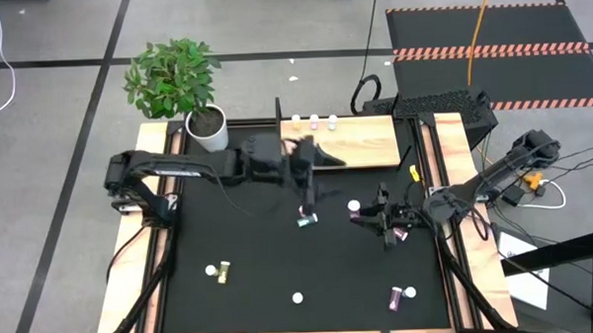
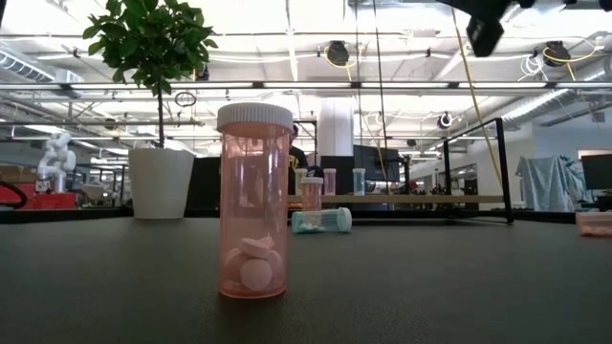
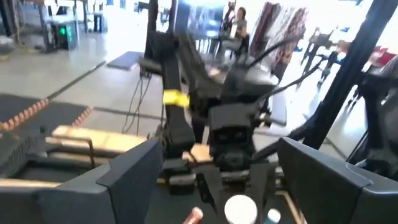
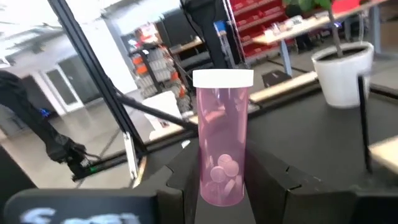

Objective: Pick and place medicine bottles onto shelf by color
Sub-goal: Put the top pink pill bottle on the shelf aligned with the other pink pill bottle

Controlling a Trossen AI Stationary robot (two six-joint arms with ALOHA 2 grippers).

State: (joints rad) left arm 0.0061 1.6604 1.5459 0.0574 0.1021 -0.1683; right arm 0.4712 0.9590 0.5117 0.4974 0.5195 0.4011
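Observation:
A magenta medicine bottle (image 4: pixel 222 146) with a white cap stands upright between my right gripper's fingers (image 4: pixel 221 171); from above its cap (image 1: pixel 354 207) shows just left of my right gripper (image 1: pixel 369 216), mid-table. My left gripper (image 1: pixel 311 161) hovers open and empty above the table near the shelf's front edge, facing the right arm (image 3: pixel 233 134). The shelf (image 1: pixel 370 142), a light-wood board, lies at the far edge with three small bottles (image 1: pixel 315 118) upright along its far side. A teal bottle (image 1: pixel 306 221) lies on its side mid-table. My right gripper holds the magenta bottle by the lower half of its body (image 4: pixel 214 186), pinched between the two fingers (image 4: pixel 267 177), which come at it level from the table's right side. The bottle stays upright, cap on top. Whether its base rests on the table does not show.
Loose bottles on the black mat: a yellow-green one (image 1: pixel 219 272) near left, an upright pink one (image 1: pixel 298 298) at the near edge, a purple one lying (image 1: pixel 400 298) near right, a pink one (image 1: pixel 400 236) under the right arm. A white plant pot (image 1: pixel 208 130) stands left of the shelf.

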